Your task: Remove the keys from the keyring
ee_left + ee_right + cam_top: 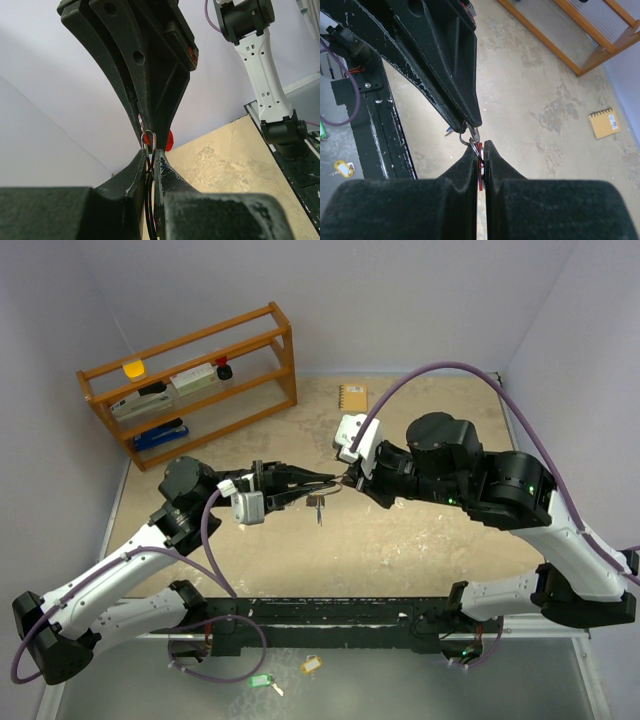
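Both grippers meet above the middle of the table. My left gripper (150, 152) is shut on the thin wire keyring (148, 140), which stands edge-on between its fingertips. Facing it tip to tip, my right gripper (481, 145) is shut on the red-tagged key (480, 160); its red tag (170, 141) peeks out beside the right fingers. In the right wrist view the keyring (466, 139) loops out from under the left fingers, with a bit of blue (449, 131) behind it. From above, silver keys (318, 508) dangle below the left gripper (330, 483) and right gripper (350, 480).
A wooden shelf (190, 380) with small items stands at the back left. A small yellow notebook (352, 397) lies at the back of the table. A green tag (260, 680) and a yellow tag (311, 664) lie on the ledge in front of the arm bases.
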Robot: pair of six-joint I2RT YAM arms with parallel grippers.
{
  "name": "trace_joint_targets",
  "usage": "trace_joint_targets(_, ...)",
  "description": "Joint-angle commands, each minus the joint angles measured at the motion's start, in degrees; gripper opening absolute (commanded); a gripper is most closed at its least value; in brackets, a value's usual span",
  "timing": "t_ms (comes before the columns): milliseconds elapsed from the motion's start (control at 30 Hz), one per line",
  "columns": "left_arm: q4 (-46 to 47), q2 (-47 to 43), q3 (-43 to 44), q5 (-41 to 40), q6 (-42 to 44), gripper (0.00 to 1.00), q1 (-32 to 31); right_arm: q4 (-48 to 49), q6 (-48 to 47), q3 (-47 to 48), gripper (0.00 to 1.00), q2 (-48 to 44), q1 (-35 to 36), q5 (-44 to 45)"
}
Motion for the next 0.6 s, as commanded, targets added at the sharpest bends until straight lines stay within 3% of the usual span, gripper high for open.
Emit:
trace_joint_targets(0,-1.3,0.2,1.3,2.7,-0.5,0.00,-0.5,8.3,-0.3,-0.7,0.00,-2.6,-0.3,0.0)
trace_joint_targets(167,-0.4,-0.8,0.9,2.4,-0.3,0.00,-0.6,7.8,-0.2,-1.0,0.04,-1.3,-0.3,1.7)
trace_joint_targets(400,1.4,-0.7,0.5,1.9,-1.0,0.00,-0.6,9.5,0.5,-3.7,0.22,-1.5,-0.3,1.9)
trace_joint_targets(567,1.4,-1.1,0.3,0.7,-0.9,0.00,-0.6,9.7,0.7,-4.7,0.18,-2.3,-0.3,2.0)
